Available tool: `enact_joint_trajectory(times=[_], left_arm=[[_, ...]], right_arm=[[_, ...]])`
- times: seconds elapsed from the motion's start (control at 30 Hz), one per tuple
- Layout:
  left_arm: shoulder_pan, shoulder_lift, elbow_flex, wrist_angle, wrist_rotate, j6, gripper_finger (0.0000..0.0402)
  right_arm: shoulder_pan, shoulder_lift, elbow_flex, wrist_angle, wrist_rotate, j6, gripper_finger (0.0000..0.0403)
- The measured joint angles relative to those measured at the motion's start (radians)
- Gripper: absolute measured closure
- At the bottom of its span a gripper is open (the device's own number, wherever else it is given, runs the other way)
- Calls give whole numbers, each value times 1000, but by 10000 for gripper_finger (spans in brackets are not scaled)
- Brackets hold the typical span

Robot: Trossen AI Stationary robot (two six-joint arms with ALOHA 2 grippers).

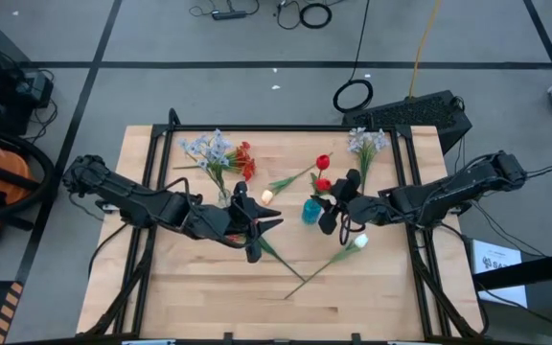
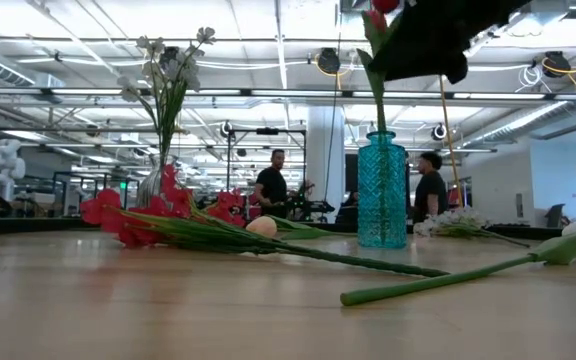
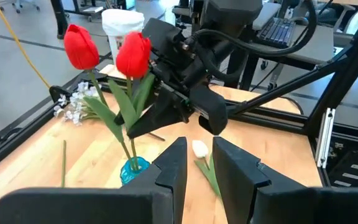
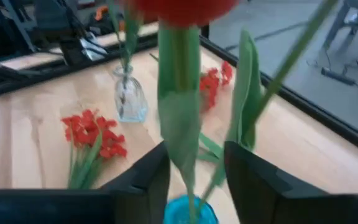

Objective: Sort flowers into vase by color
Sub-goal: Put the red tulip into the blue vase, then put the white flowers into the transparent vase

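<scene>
A teal glass vase (image 2: 381,190) stands mid-table with two red tulips (image 3: 133,55) in it. My right gripper (image 4: 194,162) is open just above the vase's mouth, a finger on either side of one tulip stem (image 4: 179,93), apart from it. My left gripper (image 3: 199,143) hovers open to the vase's left, with nothing between its fingers. A clear vase (image 4: 130,99) holds pale blue-white sprays (image 2: 168,60). Red cluster flowers (image 2: 128,215), a cream bud (image 2: 261,227) and a white bud (image 1: 357,241) lie flat on the table.
More pale sprays (image 1: 367,142) lie at the table's far right corner. The white bud's long stem (image 1: 314,270) slants toward the near edge. Black rails (image 1: 156,172) run along the table's sides. People stand in the room beyond the far edge.
</scene>
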Motion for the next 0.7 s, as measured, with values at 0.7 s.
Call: enact_joint_trajectory(times=[0.7], left_arm=[[-1, -29, 0, -148, -23, -121, 318]], right_arm=[[6, -393, 1, -377, -120, 209, 220]])
